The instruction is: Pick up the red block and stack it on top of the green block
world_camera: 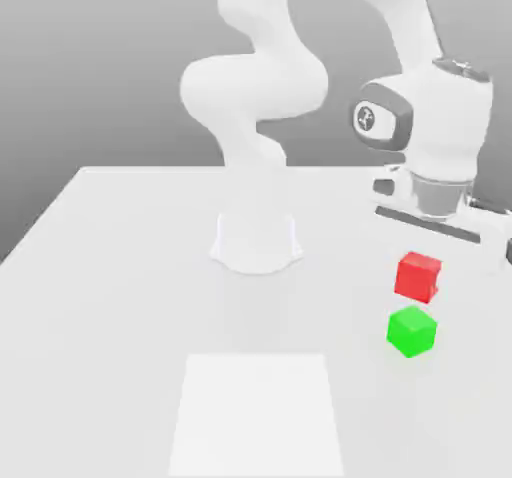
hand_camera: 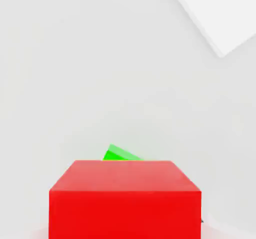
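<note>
The red block hangs just under the white hand of the arm, off the table, with my gripper shut on it. The green block sits on the white table directly below the red one, with a small gap between them. In the hand view the red block looms close in front of the camera, and just one corner of the green block peeks out past its upper edge.
The arm's round base stands mid-table, toward the exterior view's left of the blocks. A flat white rectangle lies on the table nearer the front, and its corner also appears in the hand view.
</note>
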### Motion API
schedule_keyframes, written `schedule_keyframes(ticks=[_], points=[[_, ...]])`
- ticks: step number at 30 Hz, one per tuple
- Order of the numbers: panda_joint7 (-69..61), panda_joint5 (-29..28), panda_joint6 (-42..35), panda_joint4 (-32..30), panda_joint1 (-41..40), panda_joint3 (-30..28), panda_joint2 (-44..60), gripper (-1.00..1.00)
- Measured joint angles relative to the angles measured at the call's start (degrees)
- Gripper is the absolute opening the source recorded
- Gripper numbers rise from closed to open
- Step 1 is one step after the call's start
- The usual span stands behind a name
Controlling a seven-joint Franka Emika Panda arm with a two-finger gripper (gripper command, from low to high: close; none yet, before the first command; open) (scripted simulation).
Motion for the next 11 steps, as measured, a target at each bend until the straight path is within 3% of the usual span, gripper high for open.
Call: schedule_keyframes(ticks=[6,11], points=[[7.06,-9.93,4.06,0.47,-2.33,-0.39,5.85,-1.0],[8.31,-11.71,8.13,0.5,-2.24,-0.67,9.5,-1.0]])
